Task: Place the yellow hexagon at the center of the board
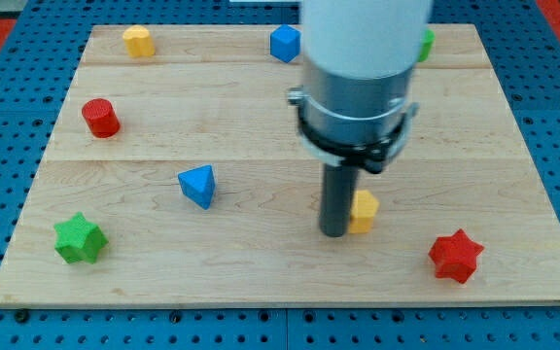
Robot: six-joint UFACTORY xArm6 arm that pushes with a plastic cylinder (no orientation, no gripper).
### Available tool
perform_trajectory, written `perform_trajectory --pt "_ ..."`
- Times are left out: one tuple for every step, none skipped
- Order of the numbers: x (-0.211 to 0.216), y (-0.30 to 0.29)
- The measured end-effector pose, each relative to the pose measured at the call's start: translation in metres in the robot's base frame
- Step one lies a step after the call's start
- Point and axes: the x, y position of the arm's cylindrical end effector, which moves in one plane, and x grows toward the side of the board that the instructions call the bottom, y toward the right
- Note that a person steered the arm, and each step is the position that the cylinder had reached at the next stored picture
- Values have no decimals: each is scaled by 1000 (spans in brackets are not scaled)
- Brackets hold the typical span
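We counted eight blocks on the wooden board [261, 282]. Yellow: two, one pentagon-like block [138, 41] at the upper left of the frame and one yellow hexagon [366, 211] at lower centre-right, partly hidden. Blue: two, a cube-like block [284, 44] at upper centre and a triangular block [198, 185] left of centre. Red: two, a cylinder [99, 118] at the left and a star [455, 256] at the lower right. Green: two, a star [78, 239] at the lower left and one block [425, 44] at the upper right, mostly hidden, shape not determinable.

Our arm [363, 58] descended vertically from the top of the frame. Our rod carried no jaws, so nothing was pinched. My tip [334, 231] stood on the board, touching the hexagon's left side.
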Motion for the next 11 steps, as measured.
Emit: perform_trajectory --pt "4 37" --pt "12 75" --pt "13 92" --pt "-16 36" --pt "-43 -12" --pt "-68 -48" --pt "-54 -20" --pt "-26 4" --pt "-37 48" --pt "-82 10" --pt "-97 -47"
